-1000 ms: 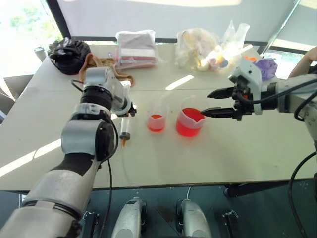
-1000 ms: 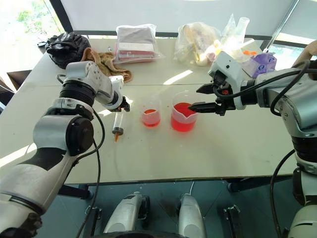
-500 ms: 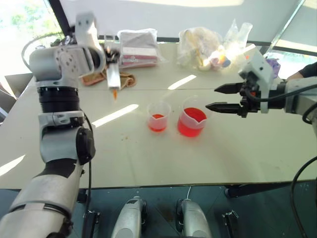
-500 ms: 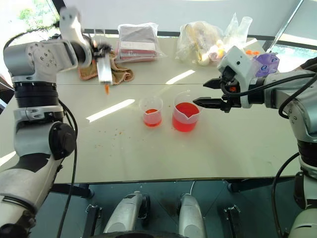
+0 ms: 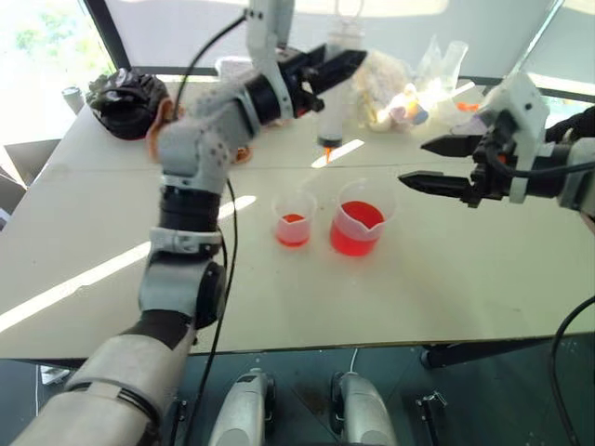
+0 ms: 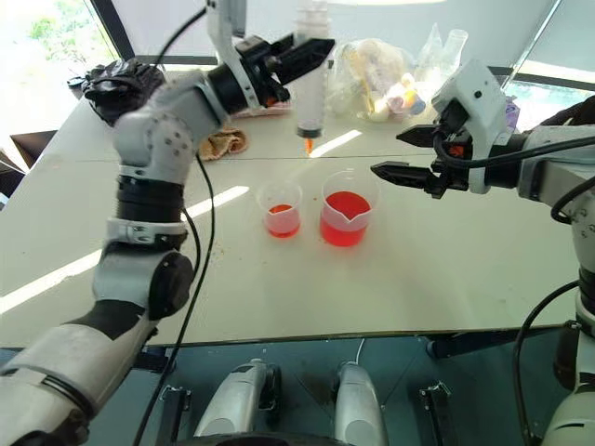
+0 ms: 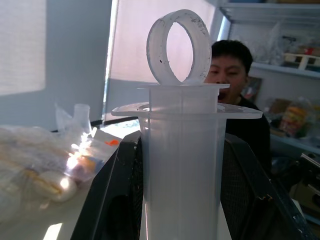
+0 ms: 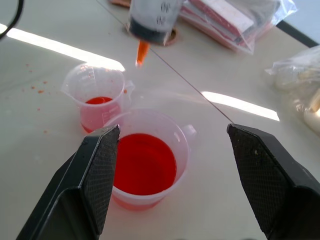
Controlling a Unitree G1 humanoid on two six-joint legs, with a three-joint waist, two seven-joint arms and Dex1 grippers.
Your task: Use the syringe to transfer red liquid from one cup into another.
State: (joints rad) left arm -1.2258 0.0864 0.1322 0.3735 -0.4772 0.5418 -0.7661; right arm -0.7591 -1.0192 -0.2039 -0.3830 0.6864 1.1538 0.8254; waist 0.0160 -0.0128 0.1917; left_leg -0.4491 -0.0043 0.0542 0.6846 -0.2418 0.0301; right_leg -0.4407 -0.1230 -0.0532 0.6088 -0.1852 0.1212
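My left gripper (image 5: 342,67) is shut on the syringe (image 5: 334,102), holding it upright high over the table with its orange tip (image 6: 308,145) pointing down behind the two cups. The plunger ring (image 7: 179,46) sits close on the barrel's flange. The larger spouted cup (image 5: 358,229) holds red liquid (image 8: 145,164). To its left stands the smaller cup (image 5: 295,219) with a little red liquid. My right gripper (image 5: 415,160) hangs open to the right of the larger cup, above the table, with nothing between its fingers (image 8: 95,175).
Along the table's back edge lie a black bag (image 5: 128,100), a brown cloth (image 6: 223,141), plastic-wrapped packs (image 8: 235,22) and clear bags of small items (image 5: 395,93). Behind the table a person (image 7: 239,75) is seen in the left wrist view.
My left arm has lifted the syringe and swung it right, from low at the table's left to high behind the cups. The right gripper has risen slightly and stays open.
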